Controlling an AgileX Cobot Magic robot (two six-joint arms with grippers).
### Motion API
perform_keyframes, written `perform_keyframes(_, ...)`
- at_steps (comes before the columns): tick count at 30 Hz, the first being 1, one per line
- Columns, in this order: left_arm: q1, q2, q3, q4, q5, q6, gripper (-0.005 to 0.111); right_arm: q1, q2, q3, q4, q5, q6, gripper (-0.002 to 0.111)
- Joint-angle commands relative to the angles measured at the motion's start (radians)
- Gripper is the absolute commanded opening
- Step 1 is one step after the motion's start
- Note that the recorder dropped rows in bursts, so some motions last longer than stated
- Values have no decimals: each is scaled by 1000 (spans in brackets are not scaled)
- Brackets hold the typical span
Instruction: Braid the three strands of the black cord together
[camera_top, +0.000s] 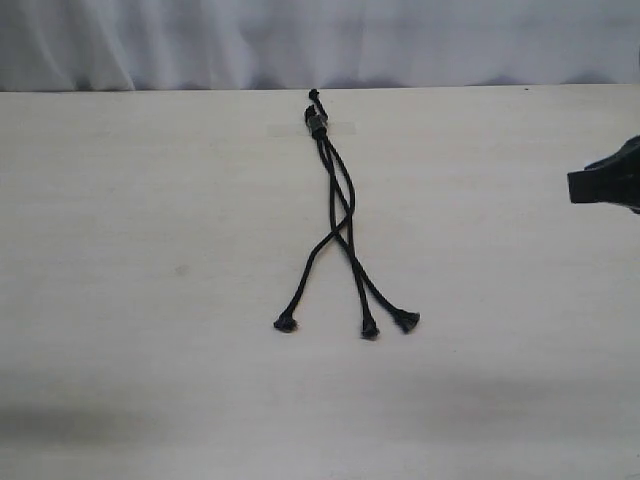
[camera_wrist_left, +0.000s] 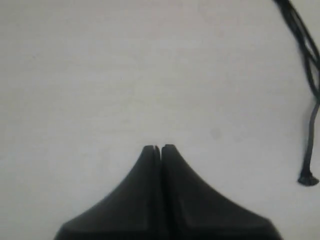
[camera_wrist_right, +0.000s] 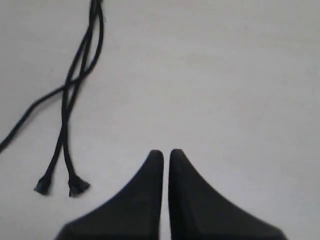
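Wrist views show left claw (camera_wrist_left: 160, 148) closed, right claw (camera_wrist_right: 163, 153) seemingly closed, beside black cord (camera_top: 345, 224).

The black cord (camera_top: 330, 160) lies on the pale table (camera_top: 150, 250), its three strands (camera_top: 347, 225) crossing midway.

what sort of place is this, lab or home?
Probably a robot lab bench, not a home: pale table, plain white curtain backdrop, and the black cord laid out, with the right gripper nearby.
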Motion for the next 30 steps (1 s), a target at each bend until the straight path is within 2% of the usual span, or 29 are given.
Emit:
perform_keyframes(1,4,-236,138,34,-194,5,0,51,-165,141,-29,-259,-81,4)
perform_keyframes(4,4,-313,167,38,-211,5,0,67,-231,207,-16,-355,-76,4)
perform_keyframes(9,4,-384,167,48,-195,5,0,67,-328,240,27,-350,-73,4)
perform_keyframes(22,1,-412,173,54,-204,3,0,67,-487,273,27,-360,-73,4)
perform_keyframes(30,1,-607,357,59,-315,3,0,67,-698,480,27,-360,-73,4)
